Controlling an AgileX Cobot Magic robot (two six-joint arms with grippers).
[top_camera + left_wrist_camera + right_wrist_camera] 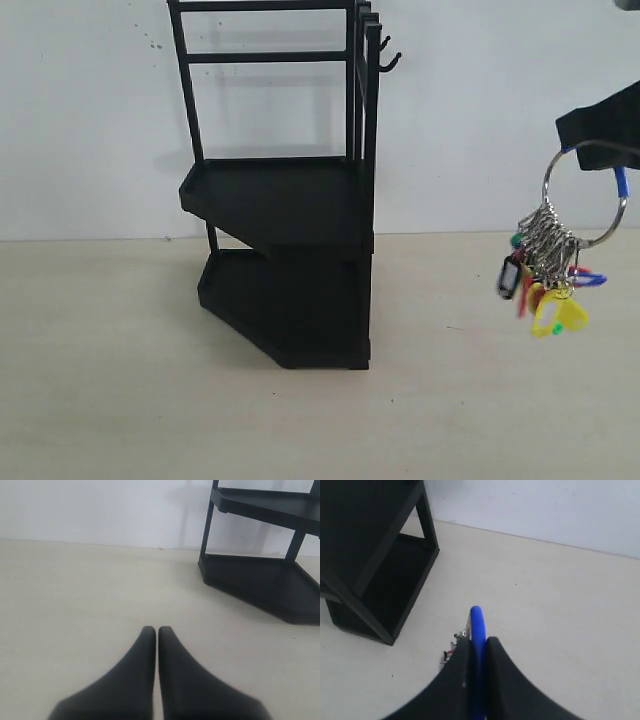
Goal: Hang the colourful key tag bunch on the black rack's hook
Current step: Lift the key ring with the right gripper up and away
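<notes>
The black rack [290, 200] stands at mid-table against the white wall, with small hooks [388, 58] at its upper right. At the right edge the colourful key tag bunch [550, 275] hangs in the air from its big silver loop with a blue sleeve [622, 182]. My right gripper [600, 135] is shut on that loop; in the right wrist view the blue sleeve [477, 630] stands between the fingers of the right gripper [478, 641]. The rack [367, 555] lies off to one side there. My left gripper [157, 630] is shut with nothing in it, low over the table, with the rack's [260, 555] lower tiers beyond it.
A pale tabletop [120, 380] runs to a white wall [90, 120] behind the rack. Bare table lies between the hanging bunch and the rack's right side.
</notes>
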